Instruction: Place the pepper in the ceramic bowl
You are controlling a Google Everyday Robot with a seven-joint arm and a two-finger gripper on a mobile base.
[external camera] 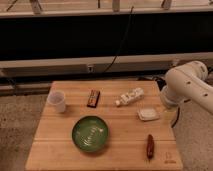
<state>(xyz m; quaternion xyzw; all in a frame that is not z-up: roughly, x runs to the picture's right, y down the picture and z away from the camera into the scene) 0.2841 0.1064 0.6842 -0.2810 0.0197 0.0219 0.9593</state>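
The pepper point(149, 146) lies flat on the table point(55, 155), near the front right corner, well apart from the bowl point(90, 134) to its left and in front of the small white dish point(148, 114). Nothing touches it.

We judge it light, thin and somewhat soft: a hard squeeze could bruise or split it, and its smooth, rounded skin could let it roll or squirt out from between the pads. It lies low on the wood, so the fingertips will have to come almost down to the board to get around it.

Its long axis runs from the front edge of the table towards the back, nearly straight up and down in the camera view, with only a slight lean. We cannot tell which end bears the stem and which is the tip. We would take it across the middle of its length, where it looks thickest, with the jaws closing from left and right, square to that axis, and with gentle force.

Of the robot we see the white arm point(185, 85), beside the table's right edge and above the dish. The gripper shows in part just below the arm's end; its jaws stand wide and it holds nothing.

The bowl is broad and open, so the drop should be forgiving.
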